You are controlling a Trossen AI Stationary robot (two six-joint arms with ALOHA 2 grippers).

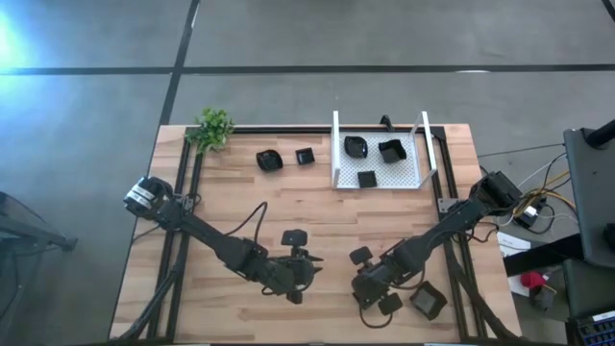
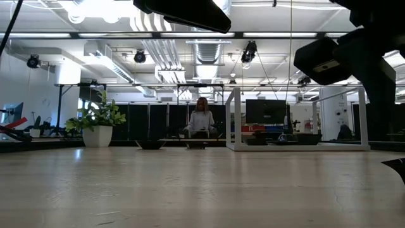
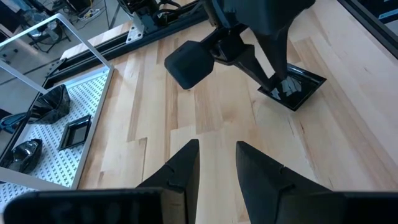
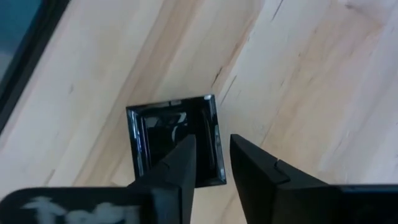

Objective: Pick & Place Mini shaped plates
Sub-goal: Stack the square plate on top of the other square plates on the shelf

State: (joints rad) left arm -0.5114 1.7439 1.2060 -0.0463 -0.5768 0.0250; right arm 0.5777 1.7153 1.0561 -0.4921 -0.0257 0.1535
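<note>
1. A square black glossy plate point(image 4: 176, 140) is lying flat on the counter point(image 1: 317, 216) near its front edge, a little right of the middle, and my right fingers point(image 4: 208, 163) are hanging just above it, narrowly parted and holding nothing, one finger crossing the plate's near edge.
2. In the high view this plate point(image 1: 429, 301) is almost wholly hidden under my right gripper point(image 1: 384, 293), close to the counter's front edge.
3. Its rim is raised and beveled, and its shiny well is reflecting the ceiling lights.
4. Three more plates point(image 1: 366, 179) are sitting inside the white mesh tray point(image 1: 335, 154) at the far side: a small square one near the tray's front, two irregular ones behind it.
5. Two further plates point(image 1: 268, 160) are resting on bare wood left of the tray, near a small green plant point(image 1: 212, 128).
6. My left fingers point(image 3: 212, 165) are hovering over the middle front of the counter, slightly apart and empty, pointing toward my right arm.
7. Nothing is lying between my right fingers and the square plate; only wood is surrounding it.
</note>
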